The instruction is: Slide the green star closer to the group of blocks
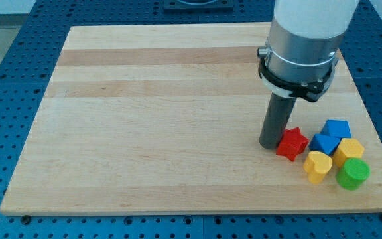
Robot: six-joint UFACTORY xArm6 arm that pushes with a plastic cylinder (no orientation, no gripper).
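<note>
My tip [271,146] rests on the wooden board [164,119] at the view's lower right, touching the left side of a red star [292,143]. Right of the star lies a tight group: a blue block [337,129], a second blue block [323,144], a yellow heart [318,166], a yellow block [349,151] and a green cylinder [353,174]. No green star shows anywhere in the view. The arm's wide white body [304,40] hides part of the board's upper right.
The board lies on a blue perforated table [5,79]. The group of blocks sits close to the board's right and bottom edges.
</note>
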